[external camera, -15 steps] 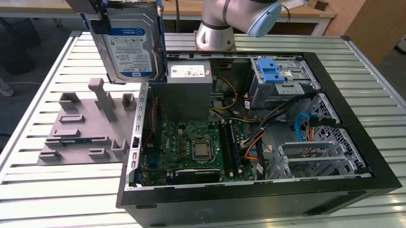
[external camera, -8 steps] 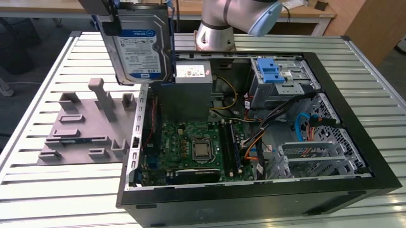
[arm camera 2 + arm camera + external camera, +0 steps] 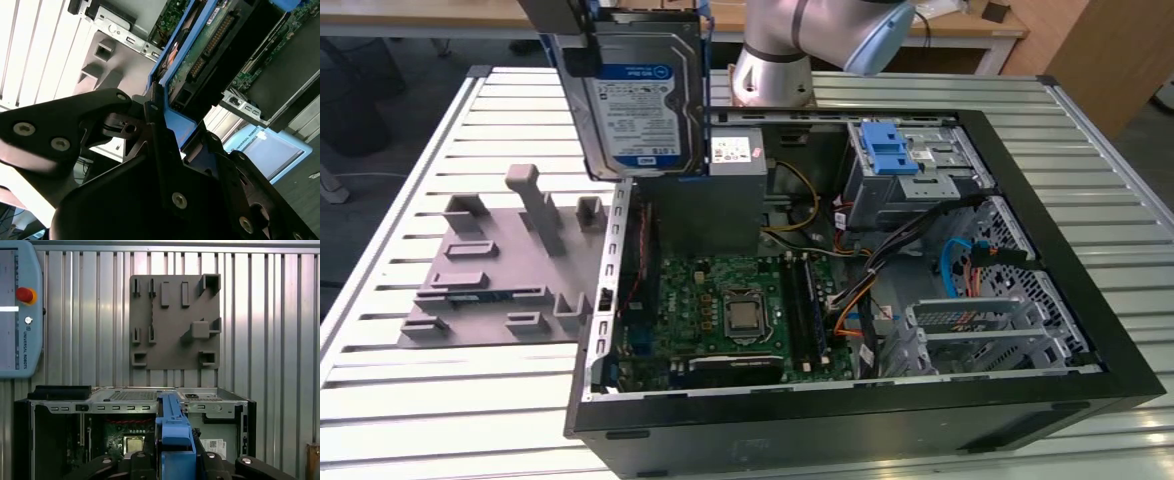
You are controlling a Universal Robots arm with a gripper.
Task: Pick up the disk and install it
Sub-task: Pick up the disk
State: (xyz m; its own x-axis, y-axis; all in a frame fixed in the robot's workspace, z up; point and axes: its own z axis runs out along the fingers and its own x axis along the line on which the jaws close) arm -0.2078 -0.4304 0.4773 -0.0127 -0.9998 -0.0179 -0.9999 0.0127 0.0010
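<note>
Gripper [image 3: 177,122] closed on the blue bracket of the disk [image 3: 640,95], holding it upright in the air above the open computer case [image 3: 854,415], over the case wall beside the grey fixture plate [image 3: 480,270] on the slatted tabletop [image 3: 440,420].

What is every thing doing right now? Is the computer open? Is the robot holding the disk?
disk, lifted in the air, standing on edge, not in the case yet.
gripper, shut on the disk.
computer case, lying on its side, open, insides showing.
grey holder plate, lying flat beside the case.
</note>
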